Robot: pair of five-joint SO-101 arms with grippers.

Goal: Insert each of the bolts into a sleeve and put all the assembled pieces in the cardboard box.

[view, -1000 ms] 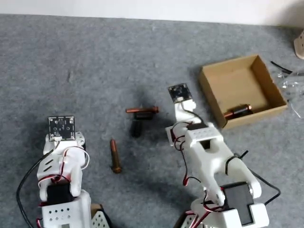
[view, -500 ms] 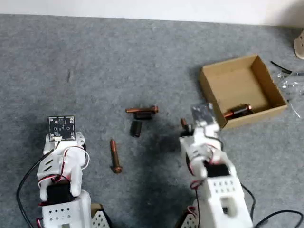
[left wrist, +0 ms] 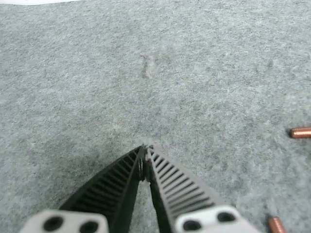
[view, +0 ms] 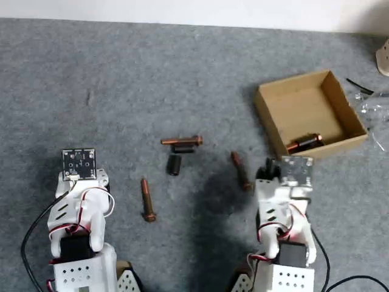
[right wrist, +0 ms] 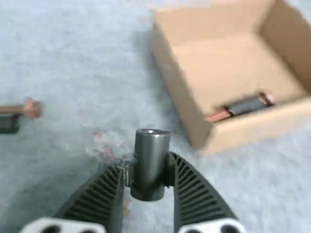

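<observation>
Right tool (right wrist: pixel 147 167) clamps a dark sleeve (right wrist: pixel 150 148) upright, seemingly near the cardboard box (right wrist: pixel 252 127); left tool (left wrist: pixel 145 149) closed, empty.

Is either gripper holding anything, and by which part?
The right gripper grips the dark sleeve by its sides, open end sticking out; the left gripper holds nothing.

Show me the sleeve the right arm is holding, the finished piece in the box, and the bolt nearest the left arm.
sleeve (right wrist: pixel 148 162): right wrist view, middle of its barrel.
assembled piece (view: pixel 309 142): high view, on its dark sleeve.
bolt (view: pixel 147 198): high view, middle of the shank.
</observation>
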